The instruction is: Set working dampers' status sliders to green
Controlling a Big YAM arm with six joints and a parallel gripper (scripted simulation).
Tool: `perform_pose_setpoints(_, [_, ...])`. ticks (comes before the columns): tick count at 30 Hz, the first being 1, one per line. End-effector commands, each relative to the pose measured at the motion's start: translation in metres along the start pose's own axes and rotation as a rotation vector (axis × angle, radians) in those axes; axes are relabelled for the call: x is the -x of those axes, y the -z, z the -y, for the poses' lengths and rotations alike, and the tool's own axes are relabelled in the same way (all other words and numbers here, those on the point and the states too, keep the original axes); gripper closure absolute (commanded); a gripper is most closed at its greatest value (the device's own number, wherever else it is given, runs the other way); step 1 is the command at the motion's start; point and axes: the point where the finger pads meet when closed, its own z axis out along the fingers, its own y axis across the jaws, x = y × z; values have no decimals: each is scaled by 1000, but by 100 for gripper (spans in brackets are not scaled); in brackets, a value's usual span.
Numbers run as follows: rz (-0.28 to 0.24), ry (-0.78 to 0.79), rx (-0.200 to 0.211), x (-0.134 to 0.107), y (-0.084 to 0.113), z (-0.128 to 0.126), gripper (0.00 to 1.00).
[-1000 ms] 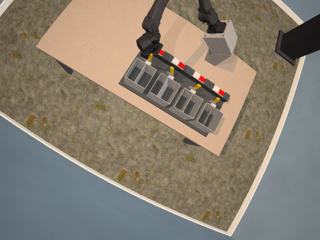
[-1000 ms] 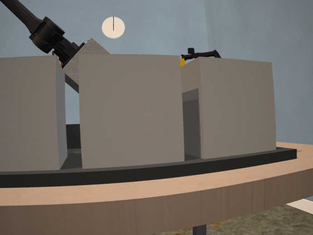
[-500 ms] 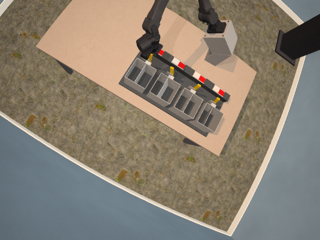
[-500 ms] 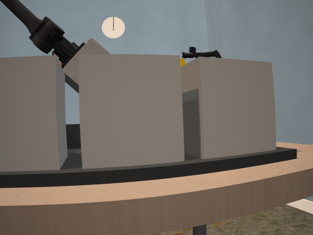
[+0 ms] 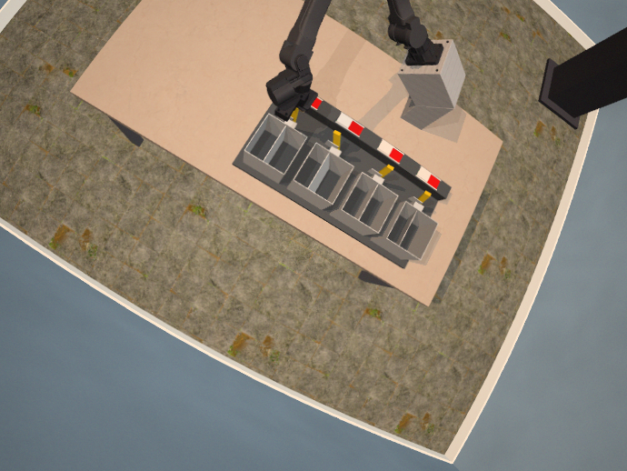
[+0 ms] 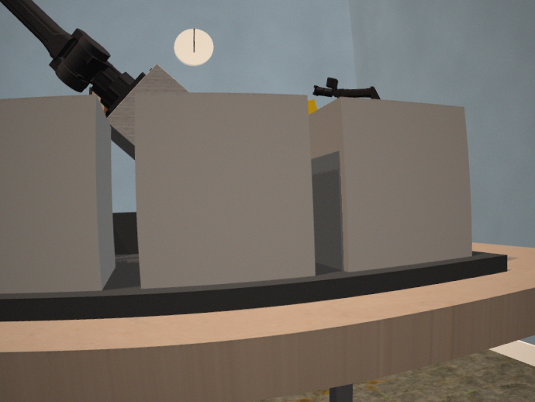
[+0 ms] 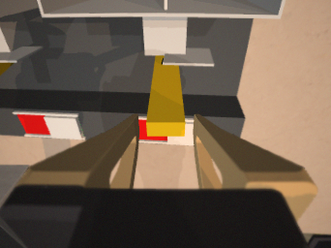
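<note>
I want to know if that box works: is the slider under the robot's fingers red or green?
Red: the slider shows red beside its white cover.

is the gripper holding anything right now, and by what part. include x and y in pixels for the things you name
Nothing is held: the gripper (image 7: 165, 122) stands part open, and the yellow lever (image 7: 165, 97) ahead of it shows gaps to both fingers.

Four dampers (image 5: 323, 175) (image 6: 224, 190) in a row on a base (image 5: 320, 206) (image 6: 259, 298), atop a table (image 5: 166, 101) (image 6: 267, 320)

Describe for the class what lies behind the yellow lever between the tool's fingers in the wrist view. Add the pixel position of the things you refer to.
Behind the yellow lever (image 7: 165, 97) is a slider (image 7: 154, 131), red showing left, white right. The lever hides part of its upper middle, so whatever is there cannot be seen.
</note>
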Motion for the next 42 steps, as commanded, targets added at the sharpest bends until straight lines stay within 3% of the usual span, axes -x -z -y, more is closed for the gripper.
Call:
perform_pose_setpoints(1, [3,6,-3,4,-7,2,64])
perform_pose_setpoints(16, [0,8,-2,2,-31,1,64])
perform_pose_setpoints(42, [11,8,-4,6,-30,-1,64])
